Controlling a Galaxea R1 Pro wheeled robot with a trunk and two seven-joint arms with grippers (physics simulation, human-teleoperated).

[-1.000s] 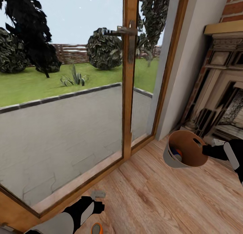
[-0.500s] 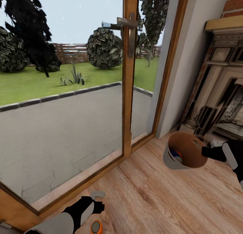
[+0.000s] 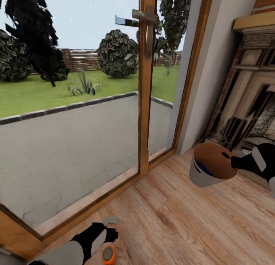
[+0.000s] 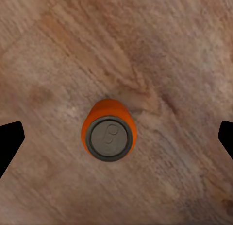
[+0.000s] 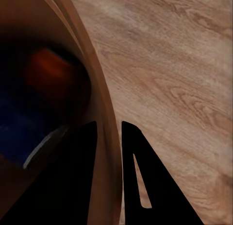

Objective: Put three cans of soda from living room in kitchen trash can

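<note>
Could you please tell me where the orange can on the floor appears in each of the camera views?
Head view: orange can at the bottom edge, upright on the plank floor, just beyond the left gripper.
Left wrist view: seen top-down near the centre, between the open fingers.
Right wrist view: the standing can is not in it; the bin is.
Shared landmark: the plank floor.

Right gripper [image 5: 109, 137] pinching the bin's rim

The two dark fingers [image 5: 141, 181] straddle the thin wood-toned wall of the tash can [image 5: 94, 84], one inside, one outside, closed against it. Deep in the shadowed interior lie an orange can [image 5: 51, 72] and a dark blue can [image 5: 22, 125], close together. Outside the wall runs the plank floor [image 5: 170, 74].
</note>
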